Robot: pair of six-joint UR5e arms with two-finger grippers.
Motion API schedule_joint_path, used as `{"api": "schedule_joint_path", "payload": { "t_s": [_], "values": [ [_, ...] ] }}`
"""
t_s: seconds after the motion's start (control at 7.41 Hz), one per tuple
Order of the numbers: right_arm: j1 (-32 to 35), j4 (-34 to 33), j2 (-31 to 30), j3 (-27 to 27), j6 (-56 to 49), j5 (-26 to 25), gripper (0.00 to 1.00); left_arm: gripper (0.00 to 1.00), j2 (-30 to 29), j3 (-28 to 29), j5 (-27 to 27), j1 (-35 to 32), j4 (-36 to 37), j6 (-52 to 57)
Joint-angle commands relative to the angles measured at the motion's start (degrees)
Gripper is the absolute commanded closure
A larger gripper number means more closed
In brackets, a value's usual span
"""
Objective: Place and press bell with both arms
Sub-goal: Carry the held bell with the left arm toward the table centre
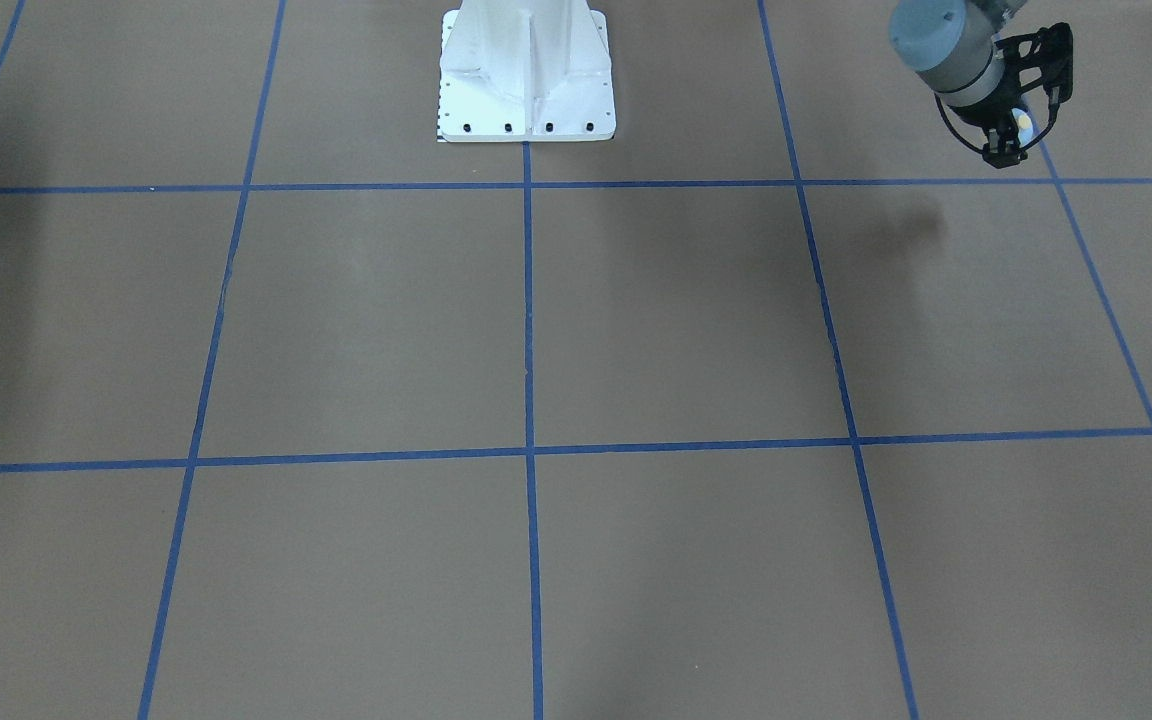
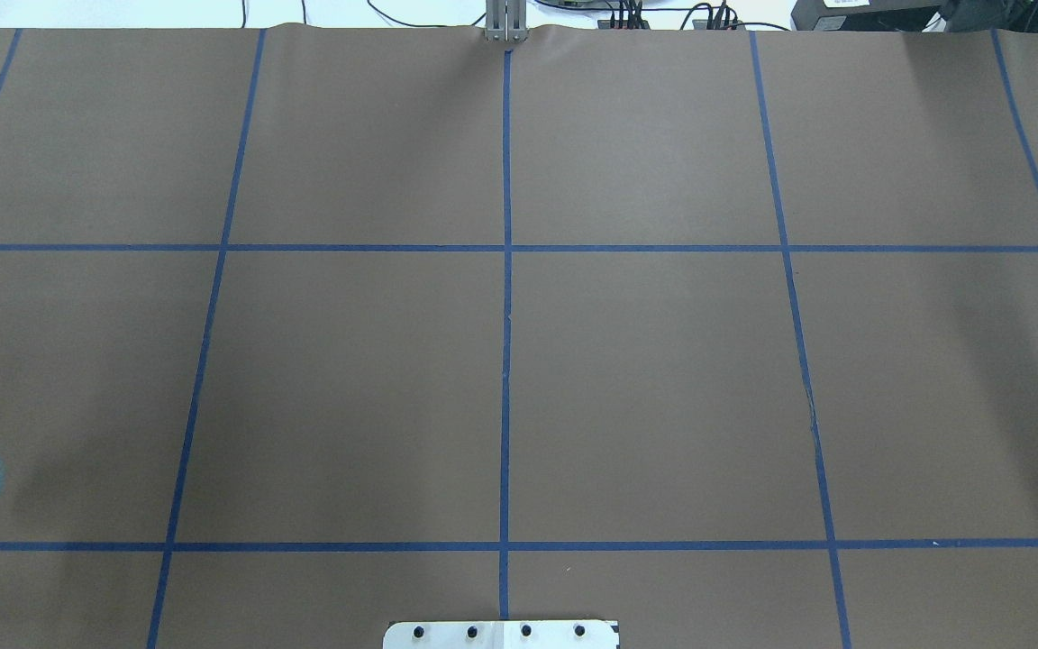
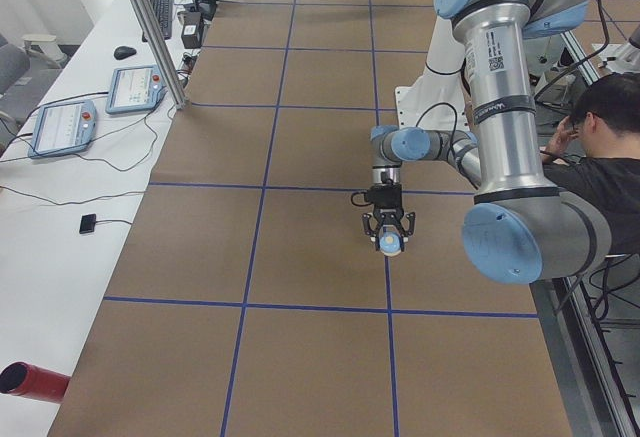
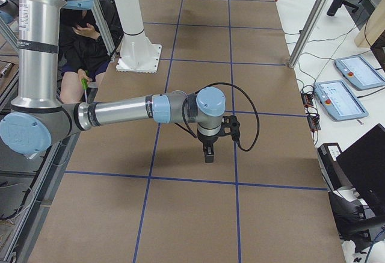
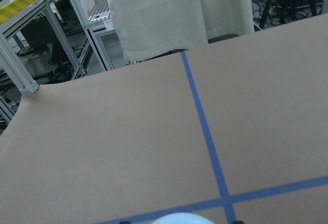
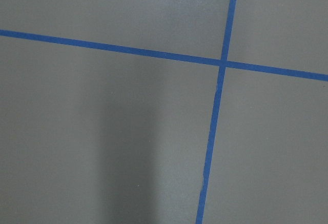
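Observation:
The light-blue bell (image 1: pixel 1024 122) with cream trim hangs in my left gripper (image 1: pixel 1009 147), which is shut on it above the brown table, near the robot's side at its left end. The exterior left view shows the same gripper (image 3: pixel 388 235) pointing down with the bell (image 3: pixel 389 244) between its fingers, above a blue tape line. The bell's top (image 5: pixel 179 219) shows at the bottom edge of the left wrist view. My right gripper (image 4: pixel 208 154) points down above the table at the other end. It shows only in the exterior right view, so I cannot tell if it is open or shut.
The white bolted pedestal (image 1: pixel 526 80) stands at the robot's edge of the table. Blue tape lines (image 2: pixel 506 315) divide the brown surface into squares. A seated person (image 3: pixel 600 147) is beside the robot. Teach pendants (image 3: pixel 80 117) and a metal post (image 3: pixel 150 27) are on the far side.

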Motion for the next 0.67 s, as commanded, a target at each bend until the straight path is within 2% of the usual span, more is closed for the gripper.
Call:
{"api": "schedule_joint_path", "payload": {
  "t_s": [0.0,0.27,0.54],
  "values": [
    [0.0,0.0,-0.2,0.0,0.0,-0.1,0.00,1.00,-13.8,0.6,4.5,-4.9,5.5,18.4],
    [0.0,0.0,-0.1,-0.1,0.0,-0.2,0.00,1.00,-25.9,5.3,12.8,-5.1,5.5,30.9],
    [0.0,0.0,-0.1,0.1,-0.1,-0.2,0.00,1.00,-36.1,7.7,18.0,-4.9,2.5,44.3]
  ]
}}
